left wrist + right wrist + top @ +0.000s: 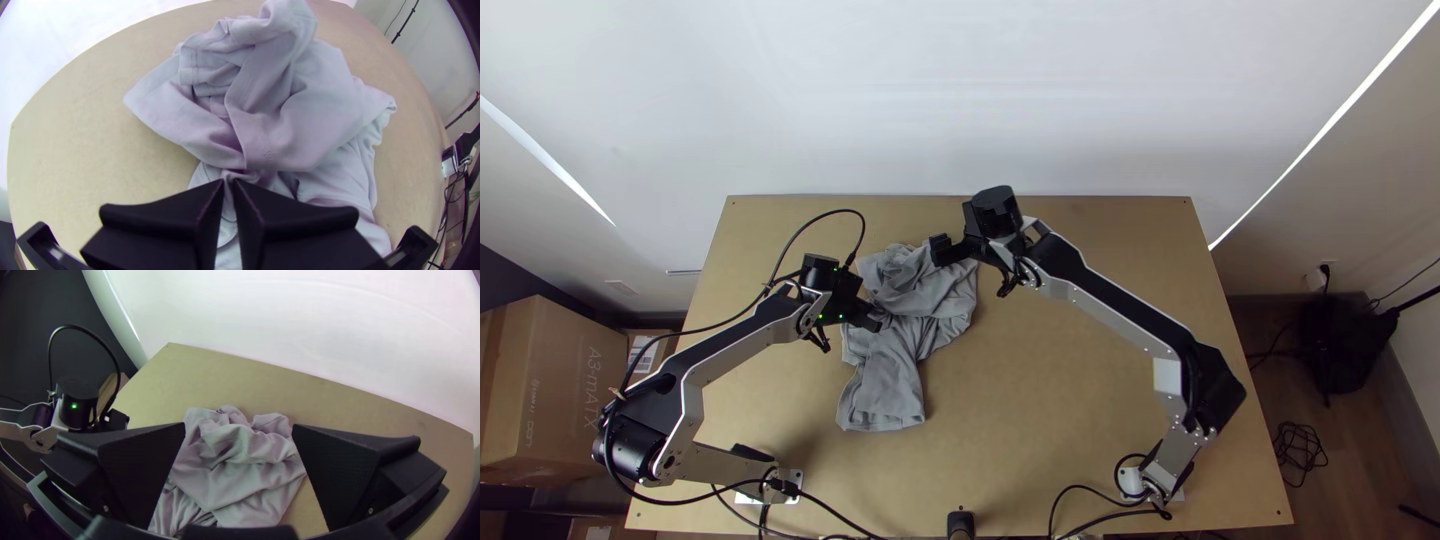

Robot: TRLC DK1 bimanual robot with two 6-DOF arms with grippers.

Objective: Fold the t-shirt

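I'm looking at a soft grey t-shirt (885, 375) that lies bunched on the smooth, light wooden table (1060, 400), left of the middle. Its far part is heaped in rumpled, rounded folds, while a flatter, wrinkled strip runs toward the near side and ends in a blunt edge. From my left wrist view I make out thin stitching along a hem, a pointed flap of cloth spread out to one side, and creases drawn in toward the fingertips. The table backs onto a plain white wall (960, 100). Off to the left I have a cardboard box (560, 385); on the right, a black bag (1345, 340) sits on the floor near a tangle of cable (1300, 455). A black cable (810, 225) loops above my left arm (740, 345), and the wrist at its end blocks my top view of part of the fabric. My left gripper (877, 322) is angled down at the garment's left side, its fingers nearly together with a pinch of cloth clamped between them. My right arm (1120, 320) reaches up and across from its base, bent at the elbow, with the right gripper (942, 249) over the far right part of the bundle, its fingers spread wide apart.
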